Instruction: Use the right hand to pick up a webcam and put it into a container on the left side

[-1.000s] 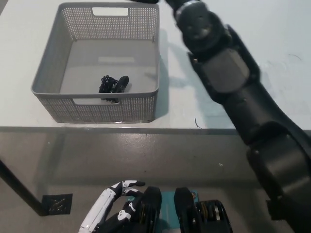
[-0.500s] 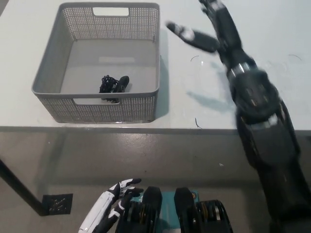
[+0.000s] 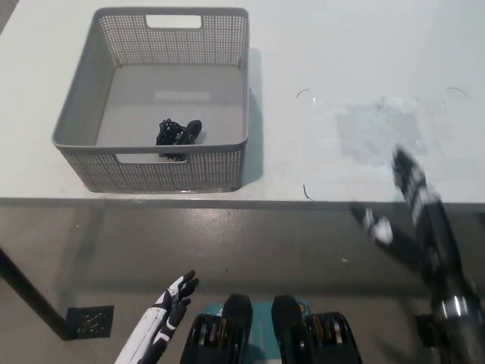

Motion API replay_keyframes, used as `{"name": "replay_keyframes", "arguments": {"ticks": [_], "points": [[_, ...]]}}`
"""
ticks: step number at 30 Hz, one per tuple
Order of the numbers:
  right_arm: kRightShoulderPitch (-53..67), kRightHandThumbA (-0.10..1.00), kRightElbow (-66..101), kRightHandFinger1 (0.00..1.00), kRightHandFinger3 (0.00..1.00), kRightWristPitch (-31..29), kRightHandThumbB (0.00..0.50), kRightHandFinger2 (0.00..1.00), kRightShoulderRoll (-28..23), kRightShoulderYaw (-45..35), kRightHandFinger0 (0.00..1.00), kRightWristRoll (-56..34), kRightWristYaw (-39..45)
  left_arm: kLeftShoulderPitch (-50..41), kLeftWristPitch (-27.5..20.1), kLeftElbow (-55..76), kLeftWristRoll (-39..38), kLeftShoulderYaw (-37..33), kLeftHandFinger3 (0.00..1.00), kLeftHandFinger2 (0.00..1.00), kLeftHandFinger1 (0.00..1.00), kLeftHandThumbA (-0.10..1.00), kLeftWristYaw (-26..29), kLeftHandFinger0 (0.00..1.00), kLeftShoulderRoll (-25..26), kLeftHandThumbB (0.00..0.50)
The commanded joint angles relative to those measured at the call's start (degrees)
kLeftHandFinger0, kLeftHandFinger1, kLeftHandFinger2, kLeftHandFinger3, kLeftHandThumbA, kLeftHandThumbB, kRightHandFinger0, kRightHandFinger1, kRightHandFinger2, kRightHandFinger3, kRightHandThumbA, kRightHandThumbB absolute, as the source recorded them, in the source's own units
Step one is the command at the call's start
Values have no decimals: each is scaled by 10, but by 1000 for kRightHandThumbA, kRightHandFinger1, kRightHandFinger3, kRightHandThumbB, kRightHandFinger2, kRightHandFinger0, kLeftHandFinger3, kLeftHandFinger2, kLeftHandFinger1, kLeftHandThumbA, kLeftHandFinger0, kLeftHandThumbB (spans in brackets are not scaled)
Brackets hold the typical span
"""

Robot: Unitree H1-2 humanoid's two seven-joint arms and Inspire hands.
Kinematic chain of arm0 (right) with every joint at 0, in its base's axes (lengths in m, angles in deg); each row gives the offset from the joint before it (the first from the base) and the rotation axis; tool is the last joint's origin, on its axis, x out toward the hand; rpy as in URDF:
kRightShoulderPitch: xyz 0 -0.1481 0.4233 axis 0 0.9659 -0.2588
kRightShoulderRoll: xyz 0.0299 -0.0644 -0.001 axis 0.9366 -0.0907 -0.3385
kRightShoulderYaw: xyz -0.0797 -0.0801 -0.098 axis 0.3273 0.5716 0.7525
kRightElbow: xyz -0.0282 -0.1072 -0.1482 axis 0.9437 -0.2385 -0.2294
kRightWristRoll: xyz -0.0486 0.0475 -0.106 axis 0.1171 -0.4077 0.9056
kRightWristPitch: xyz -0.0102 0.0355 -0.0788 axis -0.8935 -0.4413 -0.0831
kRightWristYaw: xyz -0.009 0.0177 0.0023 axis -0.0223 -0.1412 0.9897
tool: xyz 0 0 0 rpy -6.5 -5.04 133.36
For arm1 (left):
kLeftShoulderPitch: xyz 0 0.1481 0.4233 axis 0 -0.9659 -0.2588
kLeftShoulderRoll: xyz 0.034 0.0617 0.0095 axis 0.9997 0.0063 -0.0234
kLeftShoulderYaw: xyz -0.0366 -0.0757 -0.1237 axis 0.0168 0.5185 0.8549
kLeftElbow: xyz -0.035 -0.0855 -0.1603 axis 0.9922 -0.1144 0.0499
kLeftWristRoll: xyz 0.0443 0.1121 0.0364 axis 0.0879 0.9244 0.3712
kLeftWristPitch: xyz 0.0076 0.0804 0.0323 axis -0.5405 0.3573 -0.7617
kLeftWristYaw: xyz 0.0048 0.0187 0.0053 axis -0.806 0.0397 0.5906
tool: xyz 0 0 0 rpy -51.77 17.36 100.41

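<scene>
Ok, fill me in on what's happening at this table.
The webcam already lies inside the grey basket on the left part of the white table. The black right hand is open and holds nothing, low by the table's near edge at the right. The white left hand rests in front of the table, open.

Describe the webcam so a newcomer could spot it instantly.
Find the grey perforated basket on the white table, toward its left side. On the basket's floor, near the front wall, lies the webcam, a small black tangled lump, the only thing inside.
</scene>
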Motion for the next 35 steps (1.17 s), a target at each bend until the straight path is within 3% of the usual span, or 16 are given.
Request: {"name": "replay_keyframes", "arguments": {"ticks": [1,3,8,9,11,15,16,18,22,24,25,28,35], "points": [[82,1000,9,1000,1000,-238,385,1000,-18,32,1000,-50,57,4,-20,38,-39,39,1000,1000,1000,1000,34,1000,-15,62],[87,1000,-30,1000,1000,-245,350,1000,-14,32,1000,-82,76,16,-22,30,-44,46,1000,1000,1000,1000,33,1000,-16,90],[102,1000,-87,1000,1000,-229,359,1000,-18,28,1000,-95,92,29,-15,24,-46,50,1000,1000,1000,1000,18,1000,-9,126],[109,1000,-104,1000,1000,-233,337,1000,-22,31,1000,-97,102,27,-9,25,-50,50,1000,1000,1000,1000,13,1000,-7,136],[108,1000,-128,1000,1000,-235,311,1000,-25,28,1000,-105,112,29,-11,19,-53,51,1000,1000,1000,1000,10,1000,-8,107],[91,1000,-163,1000,1000,-236,318,1000,-28,22,1000,-100,112,30,-5,15,-59,54,1000,1000,1000,1000,10,1000,-14,114],[83,1000,-163,1000,1000,-228,307,1000,-30,22,1000,-101,116,29,9,16,-54,56,1000,1000,1000,1000,10,1000,-15,153],[69,1000,-177,1000,1000,-228,312,1000,-26,20,1000,-109,121,34,-7,4,-59,61,1000,1000,1000,1000,7,1000,-11,113],[9,1000,-213,1000,1000,-206,300,1000,-22,6,1000,-129,125,84,12,-19,-64,73,1000,1000,1000,1000,10,1000,-7,124],[-16,1000,-228,1000,1000,-202,270,1000,-29,0,1000,-133,129,105,9,-39,-64,76,1000,1000,1000,1000,12,1000,-10,69],[-24,1000,-239,1000,1000,-204,232,1000,-32,-2,1000,-137,134,109,8,-47,-70,80,1000,1000,1000,1000,12,1000,-14,66],[-28,1000,-249,1000,1000,-202,201,1000,-35,-1,1000,-138,142,107,8,-42,-64,82,1000,1000,1000,1000,10,1000,-13,45],[-33,1000,-253,1000,1000,-204,171,1000,-28,-9,1000,-150,143,127,26,-44,-65,81,1000,1000,1000,1000,3,1000,-6,59]]}}
